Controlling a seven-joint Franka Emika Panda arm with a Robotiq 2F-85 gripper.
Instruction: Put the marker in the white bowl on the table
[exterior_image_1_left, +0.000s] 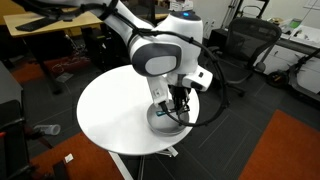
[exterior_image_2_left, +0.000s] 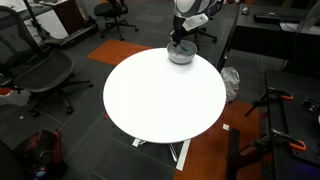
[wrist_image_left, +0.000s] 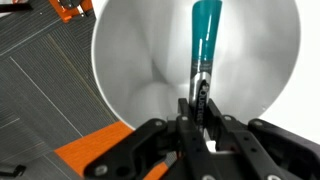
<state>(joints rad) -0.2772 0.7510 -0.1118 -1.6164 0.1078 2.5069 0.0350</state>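
Note:
In the wrist view the marker (wrist_image_left: 205, 45) has a teal-blue upper part and a silvery lower end, and it hangs over the greyish inside of the white bowl (wrist_image_left: 130, 60). My gripper (wrist_image_left: 201, 103) is shut on the marker's silvery end. In both exterior views the gripper (exterior_image_1_left: 178, 102) (exterior_image_2_left: 181, 40) hovers directly over the bowl (exterior_image_1_left: 160, 121) (exterior_image_2_left: 181, 56), which sits near the edge of the round white table (exterior_image_1_left: 115, 115) (exterior_image_2_left: 160, 95). The marker is small but visible in the exterior views.
Black office chairs (exterior_image_1_left: 245, 45) (exterior_image_2_left: 40, 70) stand around the table. A wooden desk (exterior_image_1_left: 50, 40) is behind the arm. Orange carpet patches (exterior_image_1_left: 285, 145) (exterior_image_2_left: 205, 150) and a dark desk (exterior_image_2_left: 275, 30) lie nearby.

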